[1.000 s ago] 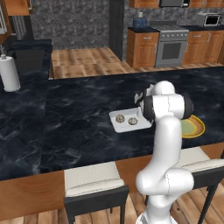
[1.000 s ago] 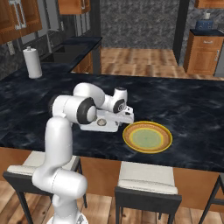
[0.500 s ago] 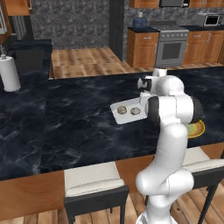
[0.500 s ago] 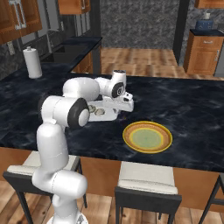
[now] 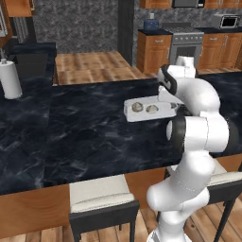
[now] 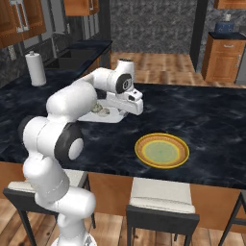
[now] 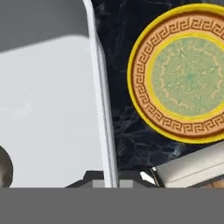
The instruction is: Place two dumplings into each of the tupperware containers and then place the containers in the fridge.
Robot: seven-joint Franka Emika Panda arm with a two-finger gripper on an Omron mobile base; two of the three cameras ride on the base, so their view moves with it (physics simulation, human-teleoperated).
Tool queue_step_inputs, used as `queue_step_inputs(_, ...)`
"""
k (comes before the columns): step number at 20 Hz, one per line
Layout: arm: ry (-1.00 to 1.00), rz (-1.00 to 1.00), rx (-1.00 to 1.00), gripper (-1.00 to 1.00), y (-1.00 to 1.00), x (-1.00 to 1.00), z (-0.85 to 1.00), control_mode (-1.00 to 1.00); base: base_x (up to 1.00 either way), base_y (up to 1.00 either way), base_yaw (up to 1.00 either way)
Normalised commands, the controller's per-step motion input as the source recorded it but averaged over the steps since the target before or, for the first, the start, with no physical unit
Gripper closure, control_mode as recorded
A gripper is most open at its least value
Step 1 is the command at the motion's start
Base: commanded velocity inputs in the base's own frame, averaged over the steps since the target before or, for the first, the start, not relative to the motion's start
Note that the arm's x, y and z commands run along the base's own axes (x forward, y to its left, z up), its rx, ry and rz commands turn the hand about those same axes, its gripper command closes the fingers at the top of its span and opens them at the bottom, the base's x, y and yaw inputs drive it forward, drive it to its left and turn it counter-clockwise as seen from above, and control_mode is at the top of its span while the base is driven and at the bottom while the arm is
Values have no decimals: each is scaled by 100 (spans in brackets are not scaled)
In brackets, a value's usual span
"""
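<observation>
A white tupperware container point(image 5: 147, 109) point(image 6: 102, 113) holds two dumplings point(image 5: 137, 107) point(image 5: 151, 109) side by side. My gripper point(image 5: 174, 107) point(image 6: 124, 110) point(image 7: 110, 178) is shut on the container's rim at the end nearest the plate. In the hand view that rim point(image 7: 103, 109) runs straight down between my fingertips, and one dumpling point(image 7: 3, 168) peeks in at the lower left of the white floor. The container seems held slightly off the dark marble counter point(image 5: 85, 137). The fridge is out of view.
A round yellow-rimmed green plate point(image 6: 161, 150) point(image 7: 188, 74) lies on the counter to the right of the container. A paper towel roll point(image 5: 10, 80) point(image 6: 34, 68) stands at the far left. Stools point(image 5: 101, 196) line the near edge; a steel oven point(image 5: 186, 45) stands behind.
The arm has swung and carried the container with its two dumplings away from the near edge, farther across the counter. The plate and paper towel roll have stayed put.
</observation>
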Motion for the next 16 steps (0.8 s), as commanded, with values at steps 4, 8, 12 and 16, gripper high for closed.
queue_step_inputs(4, 0, -44, 5, 100, 45, -81, 63, -100, 0, 0, 0)
queue_step_inputs(8, -6, -49, 11, 100, 32, -92, 53, -100, 0, 0, 0)
queue_step_inputs(12, -14, -47, 6, 100, 46, -100, 47, -100, 0, 0, 0)
queue_step_inputs(16, -19, -47, 0, 100, 89, -100, 37, -100, 0, 0, 0)
